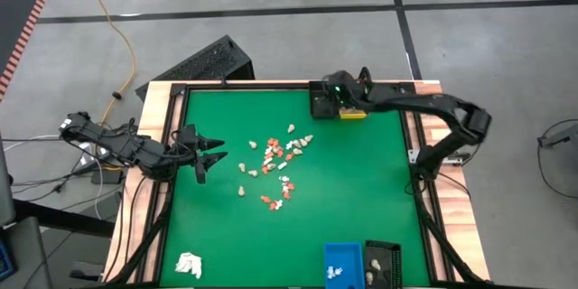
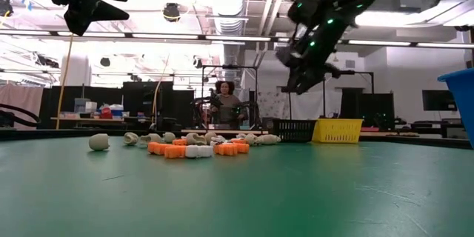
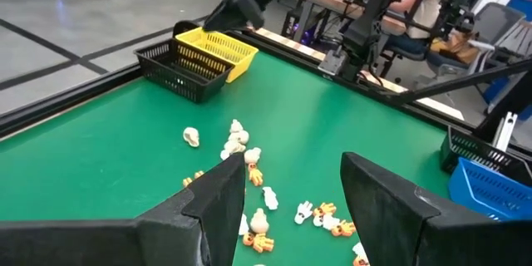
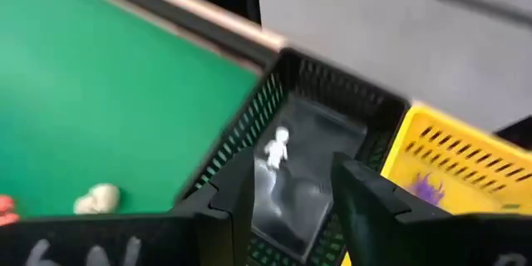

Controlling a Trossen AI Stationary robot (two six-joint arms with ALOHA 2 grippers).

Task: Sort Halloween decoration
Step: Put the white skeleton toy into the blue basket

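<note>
High view, left to right. At lower left of the green table [image 1: 361,190] lies a white wadded lump [image 1: 189,265], apart from everything else. The left gripper [image 1: 208,153] hangs at centre left over the mat, fingers spread wide and holding nothing; the left wrist view shows only pieces lying on the table between them. Just right of it, at frame centre, the Halloween decoration pieces [image 1: 275,167] lie scattered loose: orange, white and cream, each too small to identify singly. At the lower edge stand a blue basket [image 1: 342,263] and a black basket [image 1: 382,264], both cut off by the frame, each holding a few pale specks that are hard to make out. At upper centre right the right gripper [image 1: 336,92] hovers over a black basket [image 1: 322,104] beside a yellow basket [image 1: 353,114]; the arm hides much of both. In the right wrist view its fingers stand partly apart with nothing between them; a small white figure [image 4: 276,146] shows blurred inside the black basket, and a purple piece [image 4: 430,189] in the yellow one.
</note>
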